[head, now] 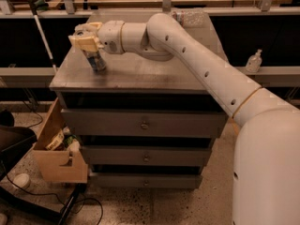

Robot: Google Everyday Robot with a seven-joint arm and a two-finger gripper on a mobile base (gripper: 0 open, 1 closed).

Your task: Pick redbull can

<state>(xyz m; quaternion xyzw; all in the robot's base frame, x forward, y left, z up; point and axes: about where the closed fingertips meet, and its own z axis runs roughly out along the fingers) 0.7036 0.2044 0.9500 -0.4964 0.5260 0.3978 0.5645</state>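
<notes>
The redbull can [97, 61] is a slim silver and blue can at the left part of the grey cabinet top [154, 74]. It leans, with its base near or on the surface. My gripper [87, 42] reaches in from the right on a long white arm and sits over the can's upper half. Its beige fingers [83, 41] are closed around the can, and they hide the can's top.
The cabinet has three drawers [144, 124] below the top. A clear plastic item [190, 17] lies at the back of the top. A cardboard box [56, 156] with items stands on the floor at the left. A sanitizer bottle [254, 61] stands on a ledge at the right.
</notes>
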